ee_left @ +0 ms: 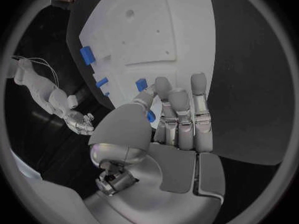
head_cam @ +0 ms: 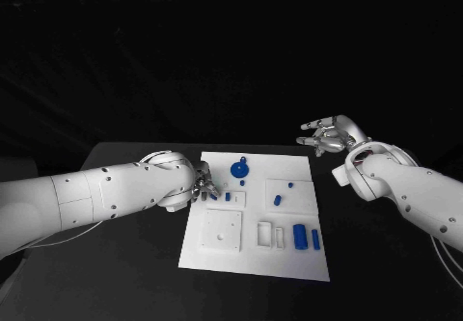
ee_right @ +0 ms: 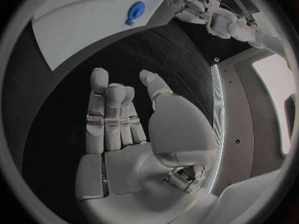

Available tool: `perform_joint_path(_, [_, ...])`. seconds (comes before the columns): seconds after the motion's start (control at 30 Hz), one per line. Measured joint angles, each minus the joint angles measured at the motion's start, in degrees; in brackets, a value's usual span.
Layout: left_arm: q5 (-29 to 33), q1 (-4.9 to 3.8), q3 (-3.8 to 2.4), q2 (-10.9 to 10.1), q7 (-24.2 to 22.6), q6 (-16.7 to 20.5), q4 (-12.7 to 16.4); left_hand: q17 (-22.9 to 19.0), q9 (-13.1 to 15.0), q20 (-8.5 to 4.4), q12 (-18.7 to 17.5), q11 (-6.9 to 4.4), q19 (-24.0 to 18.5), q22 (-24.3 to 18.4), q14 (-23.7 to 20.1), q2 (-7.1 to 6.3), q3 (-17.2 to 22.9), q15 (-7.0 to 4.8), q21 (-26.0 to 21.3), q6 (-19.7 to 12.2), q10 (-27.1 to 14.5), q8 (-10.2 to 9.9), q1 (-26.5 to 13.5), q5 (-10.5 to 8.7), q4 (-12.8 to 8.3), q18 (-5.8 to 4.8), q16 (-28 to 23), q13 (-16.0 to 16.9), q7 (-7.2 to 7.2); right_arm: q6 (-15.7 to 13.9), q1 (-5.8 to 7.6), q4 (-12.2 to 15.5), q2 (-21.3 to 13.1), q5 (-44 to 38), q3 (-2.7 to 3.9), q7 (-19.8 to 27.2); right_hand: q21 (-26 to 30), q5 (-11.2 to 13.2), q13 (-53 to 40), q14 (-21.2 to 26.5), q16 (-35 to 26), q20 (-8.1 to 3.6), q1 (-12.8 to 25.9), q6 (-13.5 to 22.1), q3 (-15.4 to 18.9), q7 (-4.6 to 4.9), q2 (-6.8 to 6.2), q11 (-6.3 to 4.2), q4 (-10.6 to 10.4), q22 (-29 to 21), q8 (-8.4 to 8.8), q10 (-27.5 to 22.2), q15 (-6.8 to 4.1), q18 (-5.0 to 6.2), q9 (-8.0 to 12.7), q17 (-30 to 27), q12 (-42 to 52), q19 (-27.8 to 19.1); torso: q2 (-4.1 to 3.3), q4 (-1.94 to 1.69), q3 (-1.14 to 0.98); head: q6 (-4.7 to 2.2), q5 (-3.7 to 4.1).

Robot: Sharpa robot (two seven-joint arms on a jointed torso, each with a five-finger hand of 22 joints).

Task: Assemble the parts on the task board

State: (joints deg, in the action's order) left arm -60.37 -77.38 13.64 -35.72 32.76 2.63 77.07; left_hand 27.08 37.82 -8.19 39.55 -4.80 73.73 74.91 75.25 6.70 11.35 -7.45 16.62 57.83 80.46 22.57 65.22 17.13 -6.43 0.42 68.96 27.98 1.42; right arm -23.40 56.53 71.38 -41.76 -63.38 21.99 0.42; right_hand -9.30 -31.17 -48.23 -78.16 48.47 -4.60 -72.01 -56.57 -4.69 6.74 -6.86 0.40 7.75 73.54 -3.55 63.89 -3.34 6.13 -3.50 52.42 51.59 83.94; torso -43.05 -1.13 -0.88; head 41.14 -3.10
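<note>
Now the desk (head_cam: 126,155) carries the board (head_cam: 290,261); the left hand (head_cam: 201,187) at its left edge pinches a blue part (ee_left: 151,116) in its fingers (ee_left: 168,92), apparently seating it, letting go next. Right hand (head_cam: 330,136) hovers aside, fingers loosely spread, empty.

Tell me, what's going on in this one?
The robot is working at the task board. Its left hand is at the board's left edge, fingers on a small blue part. The right hand is raised off to the board's right, open and holding nothing. Other blue parts lie on the board.
</note>
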Motion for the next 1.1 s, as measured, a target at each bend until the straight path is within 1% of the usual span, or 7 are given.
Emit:
perform_joint_path(0.37, [-0.1,-0.01,-0.02,0.0,0.0,-0.4,-0.1,0.0,0.9,0.0,0.0,0.0,0.0,0.0,0.0,0.01,0.0,0.0,0.2,0.0,0.0,0.0,0.0,-0.01,0.0,0.0,0.0,0.0,0.0,0.1,-0.01,0.0,0.0,0.0,0.0,0.0,0.0,0.0,0.0,0.0,0.0,0.0,0.0,0.0,0.0,-0.01,0.0,0.0,0.0,-0.1,0.0,0.0,0.0,0.0,0.0,0.0,0.0,0.0,-0.01,0.03,-0.02,0.04,-0.02])
perform_joint_path(0.63, [-0.1,0.0,-0.01,0.4,0.0,-0.6,-0.6,0.0,2.5,0.0,-0.2,0.01,0.0,0.0,0.0,0.01,0.0,0.0,0.4,0.0,0.0,0.0,0.0,-0.11,0.0,0.0,-0.2,0.0,0.0,0.1,-0.01,0.0,0.0,0.0,0.0,0.0,0.0,0.0,0.0,0.0,0.0,0.0,0.0,0.0,0.0,-0.02,0.0,0.01,0.0,-0.1,0.0,0.0,0.0,0.0,0.0,0.0,0.0,0.0,-0.01,0.04,-0.03,-0.01,-0.02])
perform_joint_path(0.77, [-0.1,0.05,-0.04,0.7,0.1,-0.7,-0.9,0.1,4.3,0.0,-0.2,0.1,0.0,0.0,0.2,0.01,0.0,0.2,0.4,0.0,0.1,0.0,0.0,-0.35,0.0,0.0,-0.2,0.0,0.0,0.1,-0.01,0.0,0.0,0.0,0.0,0.0,0.0,0.0,0.0,0.0,0.0,0.0,0.0,0.0,0.0,-0.03,0.0,0.01,0.0,-0.1,0.0,0.0,0.0,0.0,0.0,0.0,0.0,0.0,-0.03,0.07,-0.03,-0.01,0.02])
perform_joint_path(0.87, [-0.1,0.2,-0.11,0.8,0.1,-0.7,-1.1,0.1,6.5,0.0,-0.2,-0.02,0.0,0.0,0.2,0.01,-0.5,0.2,0.4,0.2,0.2,0.0,0.0,-0.55,0.5,0.0,-0.2,0.0,0.21,0.1,-0.01,0.0,0.0,0.0,0.0,0.0,0.0,-0.2,0.0,0.0,0.0,0.0,0.0,0.0,0.0,-0.03,0.0,0.01,0.0,-0.1,0.0,0.0,0.0,0.0,0.0,0.0,0.0,0.0,-0.03,0.07,-0.03,0.07,0.16])
perform_joint_path(0.93, [-0.1,0.32,-0.12,0.9,0.1,-0.7,-1.2,0.2,9.2,0.0,-0.4,-0.11,0.0,0.0,0.2,0.01,-1.0,0.2,0.4,0.2,0.3,0.0,0.0,-0.69,1.0,0.0,-0.2,0.0,0.21,0.1,-0.01,0.0,0.0,0.0,0.0,0.0,0.0,-0.2,0.0,0.0,0.0,0.0,0.0,0.0,0.0,-0.03,0.0,0.01,0.0,-0.1,0.0,0.0,0.0,0.0,0.0,0.0,0.0,0.0,-0.03,0.07,-0.03,0.09,0.24])
perform_joint_path(1.03, [-0.1,0.5,-0.13,1.0,0.1,-0.7,-1.3,0.2,14.6,0.0,-0.5,-0.11,0.0,0.0,0.3,-0.1,-1.3,0.1,0.4,0.2,0.3,0.0,0.1,-1.0,1.3,0.0,-0.2,0.0,0.21,0.2,-0.01,0.0,0.0,0.0,0.0,0.0,0.0,-0.2,0.0,0.0,0.0,0.0,0.0,0.0,-0.1,-0.03,0.0,0.02,-0.1,-0.1,0.0,0.0,0.0,0.0,0.0,0.0,0.0,0.0,-0.03,0.05,-0.04,0.13,0.31])
perform_joint_path(1.1, [-0.2,0.55,-0.15,1.1,0.1,-0.6,-1.4,0.3,14.6,0.0,-0.5,-0.21,0.0,0.0,0.4,-0.26,-1.5,0.0,0.4,0.2,0.4,0.1,0.3,-1.0,1.5,0.0,-0.2,0.0,0.21,0.2,-0.01,0.0,0.0,0.0,0.0,0.0,0.0,-0.2,0.0,0.0,0.0,0.0,0.0,0.0,-0.2,-0.03,0.0,0.02,-0.2,-0.1,0.0,0.0,0.0,-0.01,0.0,0.0,0.0,0.0,-0.03,0.04,-0.04,0.14,0.34])
